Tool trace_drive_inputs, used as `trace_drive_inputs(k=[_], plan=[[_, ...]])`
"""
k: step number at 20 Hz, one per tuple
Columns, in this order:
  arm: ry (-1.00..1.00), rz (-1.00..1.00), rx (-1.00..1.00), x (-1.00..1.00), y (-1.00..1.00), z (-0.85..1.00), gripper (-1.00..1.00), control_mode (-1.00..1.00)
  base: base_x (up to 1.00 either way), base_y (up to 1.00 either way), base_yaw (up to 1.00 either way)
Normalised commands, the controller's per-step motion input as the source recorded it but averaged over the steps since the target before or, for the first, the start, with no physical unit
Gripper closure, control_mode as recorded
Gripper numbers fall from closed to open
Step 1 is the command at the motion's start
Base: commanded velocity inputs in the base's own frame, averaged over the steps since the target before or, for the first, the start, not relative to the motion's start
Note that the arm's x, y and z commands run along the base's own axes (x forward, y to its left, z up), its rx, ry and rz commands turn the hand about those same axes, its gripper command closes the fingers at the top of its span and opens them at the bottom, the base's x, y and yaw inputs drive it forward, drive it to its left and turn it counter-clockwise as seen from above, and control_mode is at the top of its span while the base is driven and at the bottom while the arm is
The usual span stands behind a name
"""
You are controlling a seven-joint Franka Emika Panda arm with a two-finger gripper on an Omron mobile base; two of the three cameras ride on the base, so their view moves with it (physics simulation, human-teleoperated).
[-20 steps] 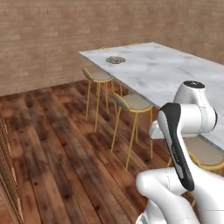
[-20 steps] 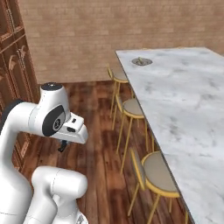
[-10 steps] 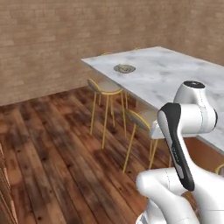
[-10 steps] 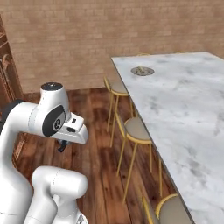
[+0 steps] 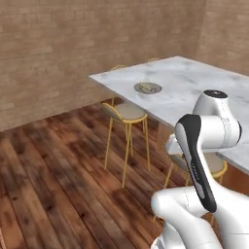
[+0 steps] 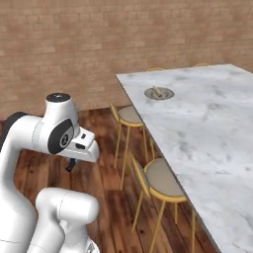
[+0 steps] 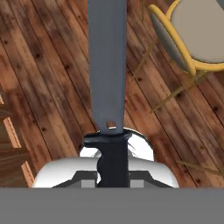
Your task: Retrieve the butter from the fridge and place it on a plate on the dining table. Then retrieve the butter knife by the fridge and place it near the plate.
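Observation:
In the hand view, my gripper is shut on the black handle of the butter knife, whose grey blade runs straight up over the wooden floor. The right base view shows the gripper hanging low under the folded arm, left of the dining table. The plate lies near the far end of the marble slab with the pale butter on it. Seen from the left base view, the plate with the butter sits on the dining table beyond the arm.
Gold-legged stools stand along the table's near side, and one lies close to the blade tip in the hand view. Brick walls close off the back. Wooden floor spreads to the left.
The whole picture has shifted as the base drove: table, plate and stools now appear nearer and larger. The arm keeps its folded pose with the knife held.

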Motion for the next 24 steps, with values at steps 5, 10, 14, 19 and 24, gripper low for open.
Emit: trace_drive_inputs(k=[5,10,14,19,24], plan=[[0.0,0.0,0.0,0.0,0.0,0.0,1.0,1.0,0.96,0.3,-0.4],[0.0,0.0,0.0,0.0,0.0,0.0,1.0,1.0,0.89,0.41,-0.55],[0.0,0.0,0.0,0.0,0.0,0.0,1.0,1.0,0.82,0.68,-0.69],[0.0,0.0,0.0,0.0,0.0,0.0,1.0,1.0,0.55,0.71,-0.76],[0.0,0.0,0.0,0.0,0.0,0.0,1.0,1.0,0.5,0.77,-0.74]])
